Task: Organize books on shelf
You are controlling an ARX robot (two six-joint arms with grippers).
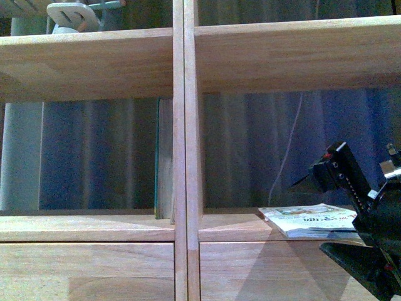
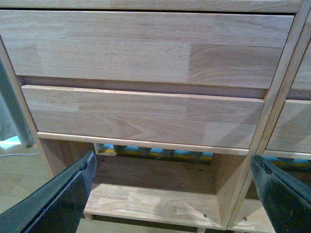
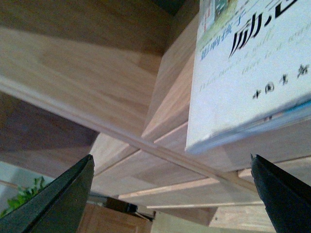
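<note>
The light wood shelf (image 1: 186, 75) fills the front view, with a central upright divider. A slim grey book with a teal edge (image 1: 164, 160) stands upright in the left cubby against the divider. A white paperback with a dark Chinese title (image 1: 313, 219) lies flat in the right cubby, overhanging the front edge. It also shows in the right wrist view (image 3: 248, 73). My right gripper (image 3: 171, 165) is open and empty, at the paperback's right front edge, one finger above its level and one below; its arm (image 1: 369, 213) shows at lower right. My left gripper (image 2: 172, 162) is open and empty, facing the lower drawers.
Plain drawer fronts (image 2: 146, 48) sit above a low open cubby (image 2: 155, 199). A white object (image 1: 72, 14) rests on the top shelf at left. A dark curtain (image 1: 94, 157) and a thin white cable (image 1: 285, 157) hang behind the shelf. A green plant (image 3: 24, 196) is nearby.
</note>
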